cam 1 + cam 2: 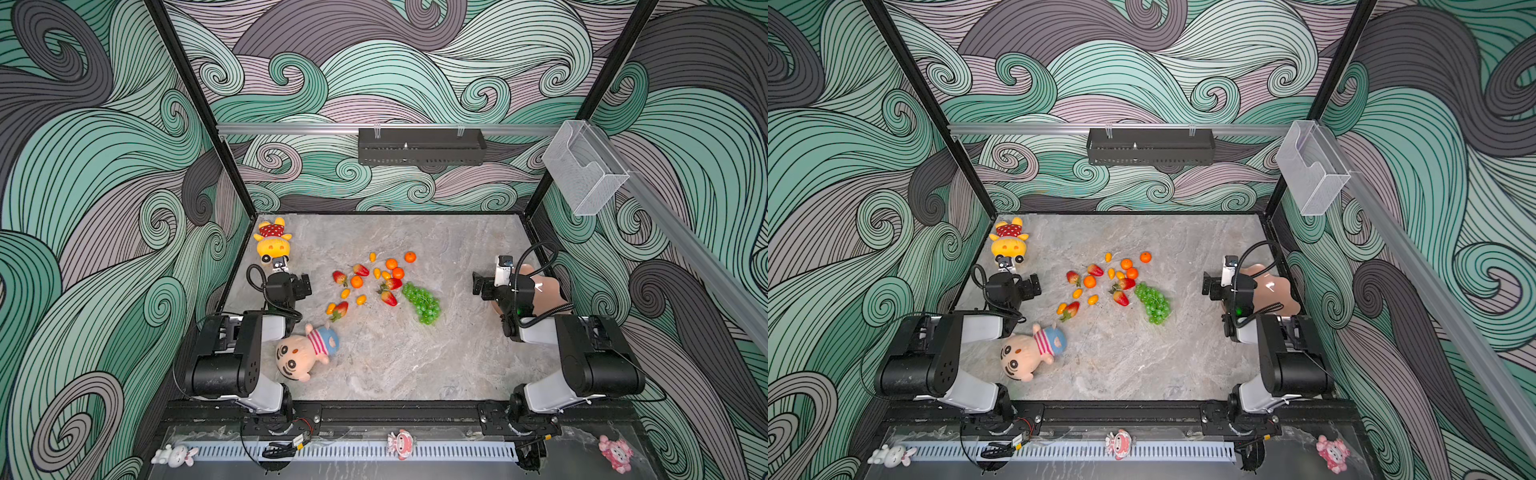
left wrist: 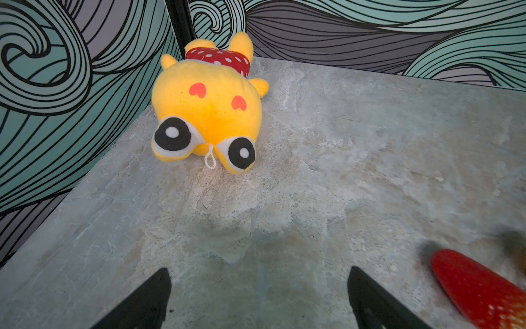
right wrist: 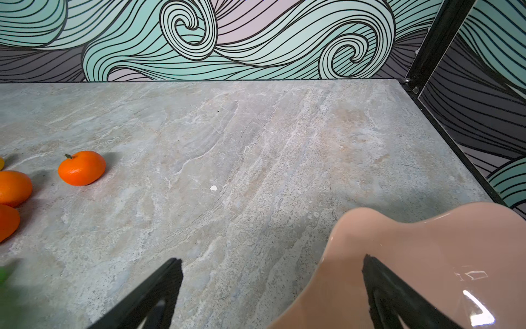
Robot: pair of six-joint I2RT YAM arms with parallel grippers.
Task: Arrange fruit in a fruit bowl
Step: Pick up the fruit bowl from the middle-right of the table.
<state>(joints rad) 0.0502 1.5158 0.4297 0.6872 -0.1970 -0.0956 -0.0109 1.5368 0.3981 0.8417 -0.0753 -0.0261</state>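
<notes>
The fruit lies loose mid-table in both top views: red strawberries (image 1: 360,270), orange tangerines (image 1: 391,263), small kumquats (image 1: 360,299) and a green grape bunch (image 1: 423,303) (image 1: 1154,303). The peach-pink fruit bowl (image 1: 548,291) (image 1: 1275,291) sits at the right edge, partly under my right arm. My right gripper (image 3: 271,273) is open, one finger over the bowl's rim (image 3: 427,242), the other over bare table; a tangerine (image 3: 82,168) lies off to the side. My left gripper (image 2: 259,284) is open and holds nothing, with a strawberry (image 2: 478,287) beside it.
A yellow plush doll (image 1: 273,243) (image 2: 207,114) lies in the far left corner just ahead of the left gripper. A boy plush doll (image 1: 305,351) lies near the left arm's base. A black tray (image 1: 420,146) and a clear box (image 1: 584,166) hang on the walls.
</notes>
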